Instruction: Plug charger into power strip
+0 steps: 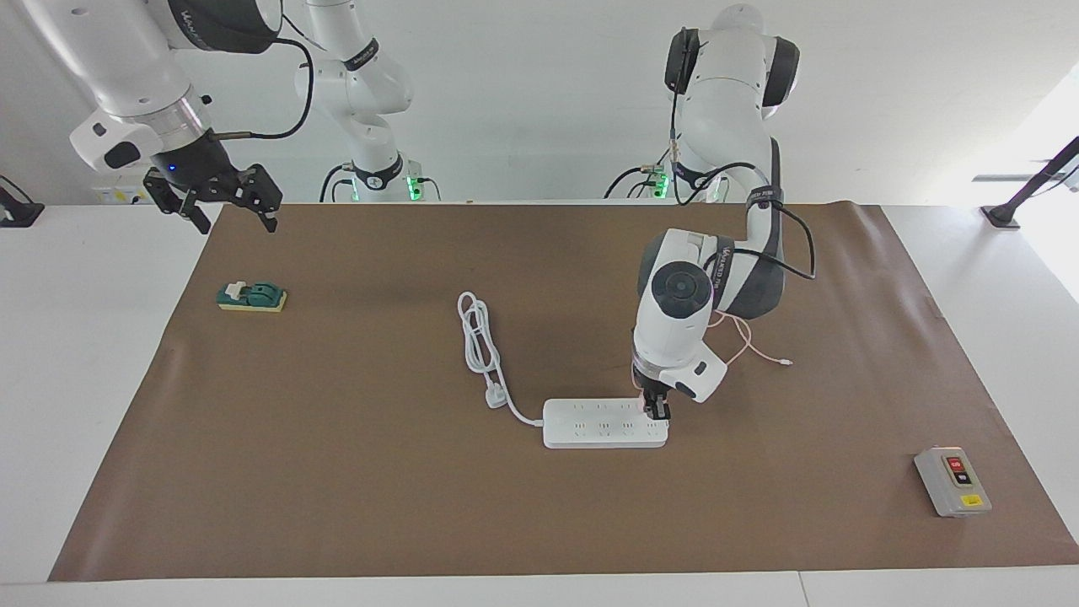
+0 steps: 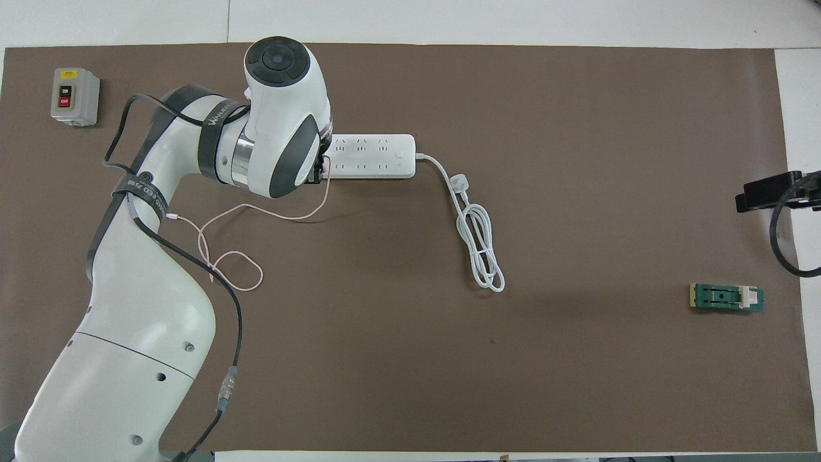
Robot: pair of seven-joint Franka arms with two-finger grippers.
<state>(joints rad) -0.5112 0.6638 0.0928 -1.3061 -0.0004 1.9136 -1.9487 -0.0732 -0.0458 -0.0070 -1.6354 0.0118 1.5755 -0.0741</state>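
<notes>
You can read "ON" above the black button and "OFF" on the red button of the grey switch box [image 2: 75,96] in the upper left of the overhead view. A yellow label sits on that box too, but its print is too small to read. The lettering on the left arm's dark band [image 2: 221,115] cannot be made out.

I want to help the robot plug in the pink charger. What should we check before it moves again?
1. Left gripper down at the power strip, at its left-arm end: ok.
2. Left gripper shut on the charger: ok.
3. Charger pushed fully into a socket: cannot tell.
4. Pink cable lying loose on the mat, unsnagged: ok.
5. Right gripper open, waiting over the mat's edge: ok.
</notes>
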